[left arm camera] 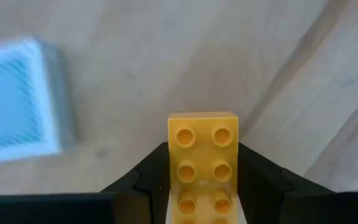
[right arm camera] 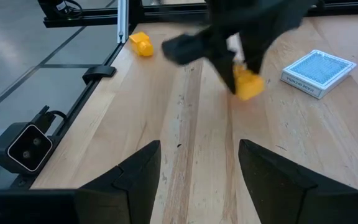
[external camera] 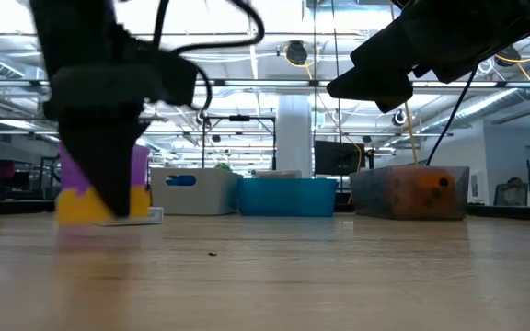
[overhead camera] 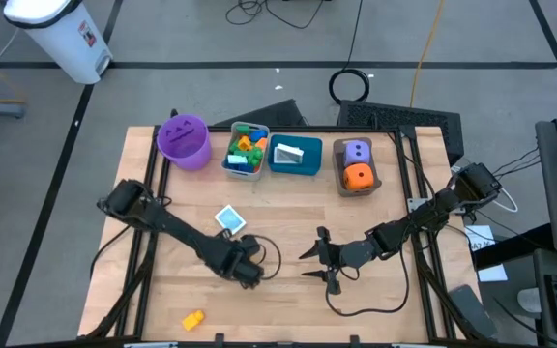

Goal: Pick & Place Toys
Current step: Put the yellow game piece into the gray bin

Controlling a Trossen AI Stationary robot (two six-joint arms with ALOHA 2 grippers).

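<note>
My left gripper point(overhead camera: 248, 269) is shut on a yellow brick point(left arm camera: 202, 162) at the middle of the table, low over the wood; it also shows in the right wrist view point(right arm camera: 248, 83) and the low view point(external camera: 90, 204). A white and blue card point(overhead camera: 229, 219) lies flat just beyond it. A second yellow brick point(overhead camera: 192, 319) lies near the front edge. My right gripper point(overhead camera: 322, 259) is open and empty to the right of the left one, its fingers point(right arm camera: 135, 174) pointing at it. My left gripper pinches the yellow brick's two long sides point(left arm camera: 173, 168) between its two fingers point(left arm camera: 148, 177), studs toward the wrist camera. The fingers come from above, slanting down, and lie along the brick. The brick's far end point(left arm camera: 202, 124) sticks out past the fingertips. Whether it touches the table I cannot tell.
Along the far edge stand a purple bucket point(overhead camera: 184, 142), a grey bin point(overhead camera: 246, 152) with coloured bricks, a teal bin point(overhead camera: 295, 155) with a card, and a brown bin point(overhead camera: 357, 166) with a purple and an orange die. Black frame rails point(overhead camera: 153, 193) run along the table's sides.
</note>
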